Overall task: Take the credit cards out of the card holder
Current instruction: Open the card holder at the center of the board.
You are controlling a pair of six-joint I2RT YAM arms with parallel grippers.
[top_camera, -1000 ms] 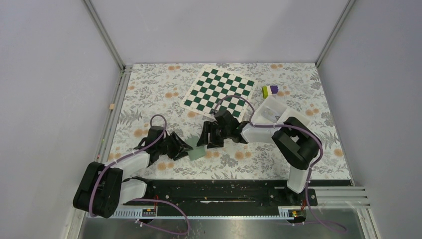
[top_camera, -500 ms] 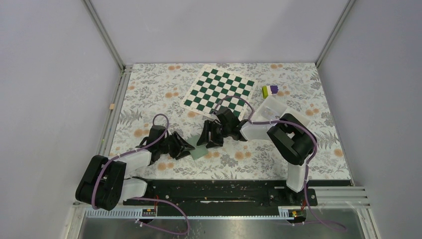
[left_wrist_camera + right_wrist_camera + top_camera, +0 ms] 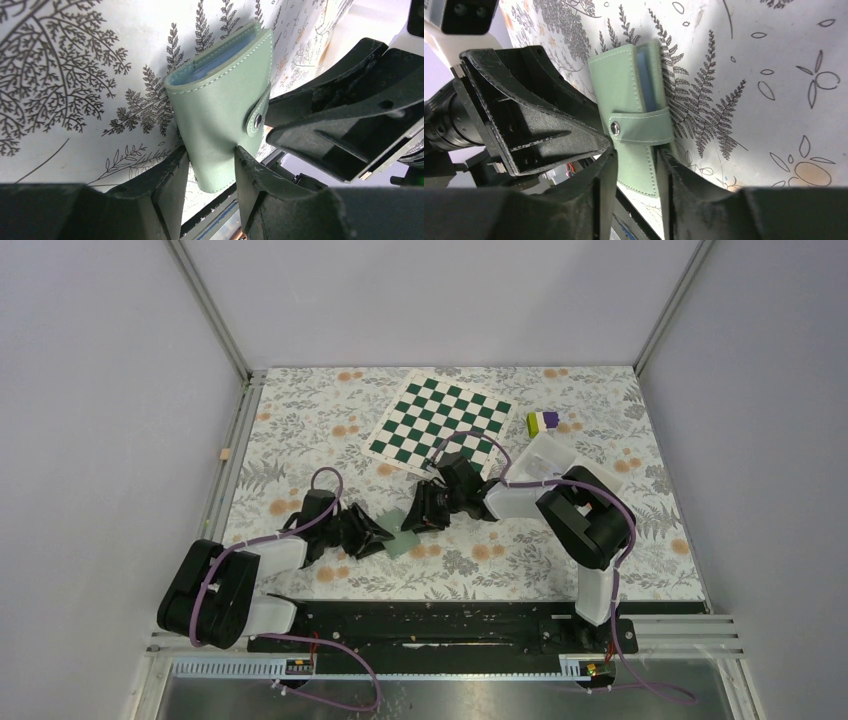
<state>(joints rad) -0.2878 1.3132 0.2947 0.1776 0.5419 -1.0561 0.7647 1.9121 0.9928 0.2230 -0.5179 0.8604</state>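
Note:
The card holder [image 3: 402, 543] is a closed pale-green wallet, its strap snapped shut, held edge-up just over the floral table between both grippers. My left gripper [image 3: 378, 537] comes from the left, and in the left wrist view its fingers [image 3: 175, 165] press the two faces of the card holder [image 3: 220, 110]. My right gripper [image 3: 418, 523] comes from the right; in the right wrist view it [image 3: 636, 155] is clamped on the card holder [image 3: 629, 85] below the snap. A light blue inner edge shows. The credit cards are hidden.
A green-and-white chequered mat [image 3: 440, 423] lies at the back centre. A white tray [image 3: 545, 465] sits behind the right arm, with a purple-and-yellow block [image 3: 543, 422] beyond it. Metal rails border the table on the left and at the front.
The right gripper's jaws have narrowed onto the card holder. The left arm has crept slightly to the right, keeping its hold.

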